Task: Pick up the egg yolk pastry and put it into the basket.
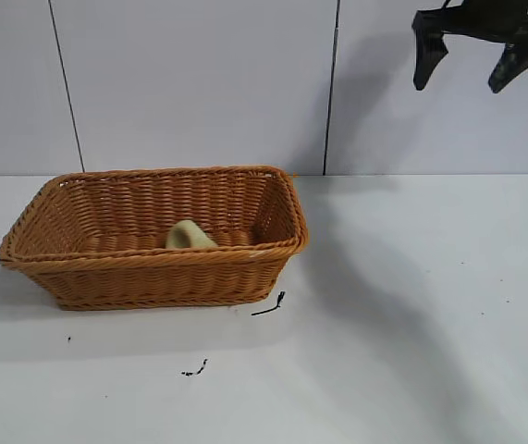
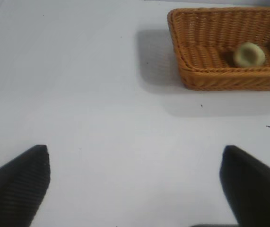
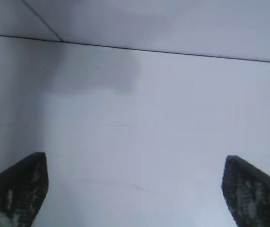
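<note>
The egg yolk pastry [image 1: 189,236], a small pale yellowish lump with a dented top, lies inside the orange-brown wicker basket [image 1: 88,282] at the table's left. Both also show in the left wrist view, the pastry [image 2: 248,54] in the basket [image 2: 220,78]. My right gripper [image 1: 470,72] hangs open and empty high at the upper right, far from the basket; its wrist view shows open fingers [image 3: 135,163] over bare table. My left gripper [image 2: 135,161] is open and empty over the table, well away from the basket; it is not in the exterior view.
Small black marks [image 1: 269,307] lie on the white table just in front of the basket's right corner, and another [image 1: 195,369] nearer the front. A grey panelled wall [image 1: 199,83] stands behind the table.
</note>
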